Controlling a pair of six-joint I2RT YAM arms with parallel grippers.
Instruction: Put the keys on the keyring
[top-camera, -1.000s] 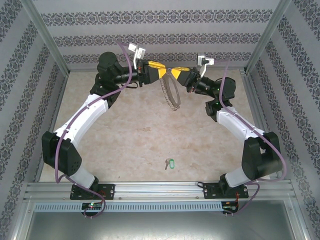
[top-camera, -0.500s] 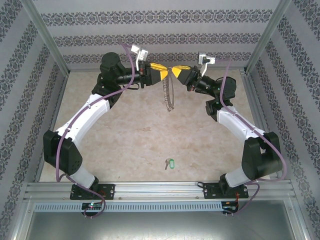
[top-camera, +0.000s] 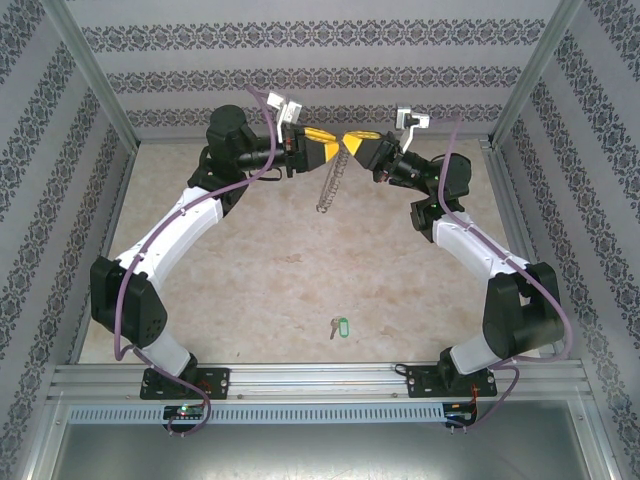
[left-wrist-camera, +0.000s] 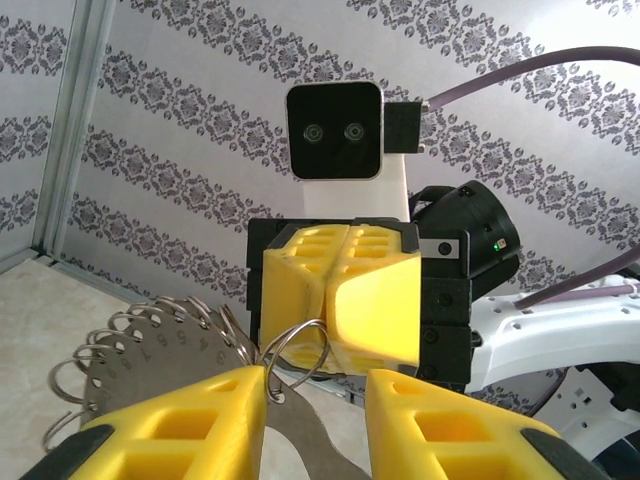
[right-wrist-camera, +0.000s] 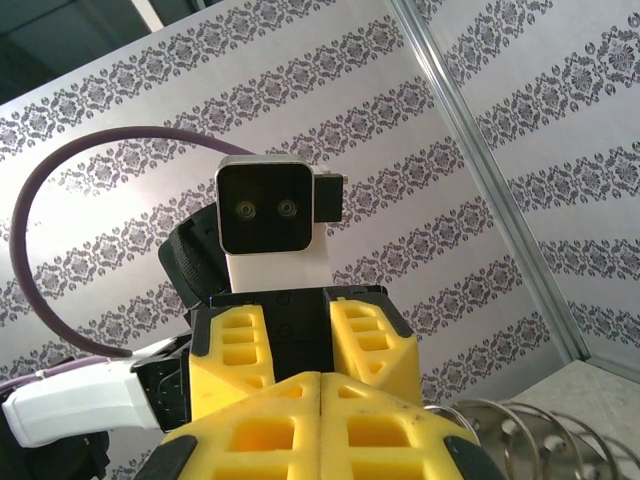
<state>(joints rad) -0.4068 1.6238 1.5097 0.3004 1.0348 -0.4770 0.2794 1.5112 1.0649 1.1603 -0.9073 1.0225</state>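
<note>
While the right pincer (top-camera: 349, 142) grips the keyring (top-camera: 330, 186), keys (top-camera: 338, 326) lie apart.

Left gripper (top-camera: 335, 150) parted, right gripper (top-camera: 348, 140) pinched, tips facing

a robot lab cell: aluminium frame (top-camera: 320, 377), patterned wall panels (top-camera: 320, 60).

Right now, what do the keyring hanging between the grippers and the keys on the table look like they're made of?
The keyring looks like bare metal: thin silvery wire loops and flat grey stamped pieces with a dull sheen. The keys: a small silvery key, probably metal, joined to a bright green tag, likely plastic, though too small to be sure.
</note>
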